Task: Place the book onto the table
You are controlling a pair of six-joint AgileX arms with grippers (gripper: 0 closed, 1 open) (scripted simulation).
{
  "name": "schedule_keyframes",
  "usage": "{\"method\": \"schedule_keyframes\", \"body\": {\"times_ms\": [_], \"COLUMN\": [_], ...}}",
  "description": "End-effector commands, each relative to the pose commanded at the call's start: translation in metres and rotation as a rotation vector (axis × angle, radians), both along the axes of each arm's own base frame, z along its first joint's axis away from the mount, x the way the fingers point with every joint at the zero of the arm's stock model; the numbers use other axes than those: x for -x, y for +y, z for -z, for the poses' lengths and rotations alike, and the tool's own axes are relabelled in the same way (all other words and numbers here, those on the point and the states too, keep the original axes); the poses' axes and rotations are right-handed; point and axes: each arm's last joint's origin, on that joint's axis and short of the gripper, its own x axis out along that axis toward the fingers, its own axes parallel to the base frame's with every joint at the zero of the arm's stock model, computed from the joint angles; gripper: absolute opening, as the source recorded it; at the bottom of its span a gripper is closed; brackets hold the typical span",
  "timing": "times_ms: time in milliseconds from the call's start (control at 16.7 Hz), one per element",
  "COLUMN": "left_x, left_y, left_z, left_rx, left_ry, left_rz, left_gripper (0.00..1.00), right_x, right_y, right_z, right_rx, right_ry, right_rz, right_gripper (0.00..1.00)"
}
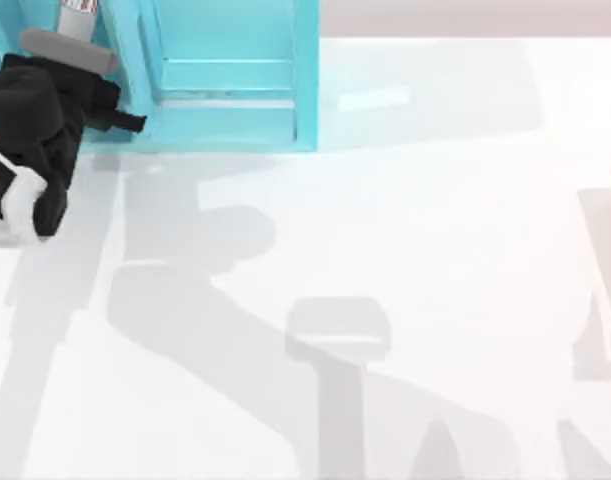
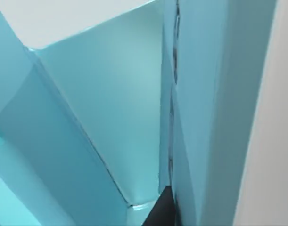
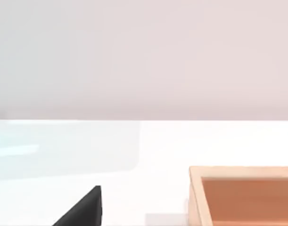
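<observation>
Presently the task is at an early stage: the book is not yet on the counter (image 1: 435,250), so extraction, transfer and set-down are all left to do.

Left hand (image 1: 135,122): at the far left of the counter, pointed at the front of the shelf (image 1: 235,100). The left wrist view looks closely into teal walls, which suggests the hand is at or inside a compartment. Its opening, wide or narrow, cannot be told, and no grasp can be confirmed.

Book (image 2: 205,94): probably the upright teal slab bounded by a dark seam in the left wrist view, standing against a shelf wall. This identification is uncertain, as cover and shelf are nearly the same colour.

Right hand (image 3: 82,209): parked low over the counter, near a tray (image 3: 242,197) of orange-brown colour. Its opening cannot be told either.

Count:
- arms: two, one at work
- shelf: one
- book: one candidate
- tray: one
- counter: one
</observation>
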Motion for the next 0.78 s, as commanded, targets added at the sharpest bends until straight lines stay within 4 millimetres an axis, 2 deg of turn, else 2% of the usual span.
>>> {"method": "schedule_keyframes", "body": {"times_ms": [540,660,780], "left_x": [0.002,0.004,0.011], "left_y": [0.003,0.002,0.0], "left_z": [0.004,-0.005,-0.025], "left_rx": [-0.007,-0.009,-0.01], "left_ry": [0.015,0.015,0.017], "left_rz": [-0.006,-0.003,-0.001], "left_gripper": [0.0,0.0,0.0], "right_x": [0.0,0.0,0.0], "right_y": [0.0,0.0,0.0], "right_z": [0.0,0.0,0.0], "right_rx": [0.0,0.0,0.0], "right_ry": [0.0,0.0,0.0], "right_rz": [0.0,0.0,0.0], "right_gripper": [1.0,1.0,1.0]}}
